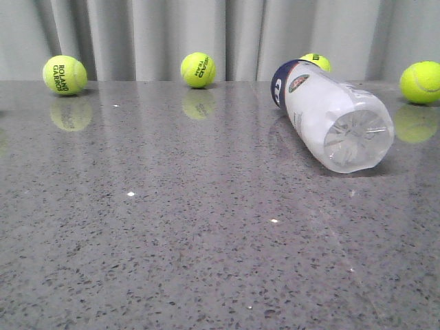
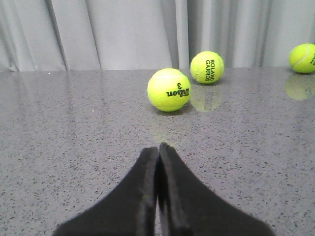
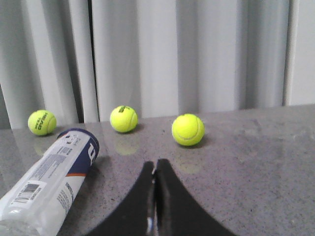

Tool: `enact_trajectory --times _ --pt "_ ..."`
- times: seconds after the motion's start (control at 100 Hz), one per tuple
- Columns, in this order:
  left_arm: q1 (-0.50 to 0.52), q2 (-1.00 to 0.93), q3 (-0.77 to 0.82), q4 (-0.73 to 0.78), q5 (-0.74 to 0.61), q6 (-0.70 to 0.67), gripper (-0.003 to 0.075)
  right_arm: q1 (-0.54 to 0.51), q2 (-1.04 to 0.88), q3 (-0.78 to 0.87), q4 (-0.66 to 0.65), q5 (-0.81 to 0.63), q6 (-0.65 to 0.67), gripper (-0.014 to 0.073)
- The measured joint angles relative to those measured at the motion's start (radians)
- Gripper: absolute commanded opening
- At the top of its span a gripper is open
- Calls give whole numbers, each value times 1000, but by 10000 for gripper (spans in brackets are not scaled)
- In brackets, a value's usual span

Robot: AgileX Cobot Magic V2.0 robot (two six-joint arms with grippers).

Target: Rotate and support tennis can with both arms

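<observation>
Backdrop: grey curtain (image 1: 227, 34) behind a speckled grey table (image 1: 172, 240).
Can: tennis can (image 1: 330, 117) lying on its side at the table's right, ribbed base toward the camera, untouched.
Grippers: left gripper (image 2: 158, 152) and right gripper (image 3: 154, 169), jaws pressed together, holding nothing.
Balls: tennis balls (image 1: 64, 74) along the back edge.

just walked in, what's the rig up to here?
Nothing is being handled yet. The tennis can lies on its side on the grey table, ribbed base toward the front camera, with yellow-green tennis balls such as the Roland Garros ball scattered along the back edge. Both arms are off it: the left tool and right tool are shut and empty. The can lies beside the right tool, untouched, so rotating and supporting it has not begun.
</observation>
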Motion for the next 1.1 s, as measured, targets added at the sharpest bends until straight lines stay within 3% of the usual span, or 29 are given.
enact_trajectory --times 0.34,0.43,0.53,0.65,0.76,1.1 --pt "0 0 0 0 0 0 -20 0 365 -325 -6 339 2 -56" --pt "0 0 0 0 0 0 -20 0 456 -398 -6 399 2 -15" --pt "0 0 0 0 0 0 -20 0 543 -469 -6 443 2 147" --pt "0 0 0 0 0 0 -20 0 622 -525 -6 466 2 469" --pt "0 0 0 0 0 0 -20 0 666 -556 -6 471 2 667" --pt "0 0 0 0 0 0 -20 0 676 -576 -2 442 2 611"
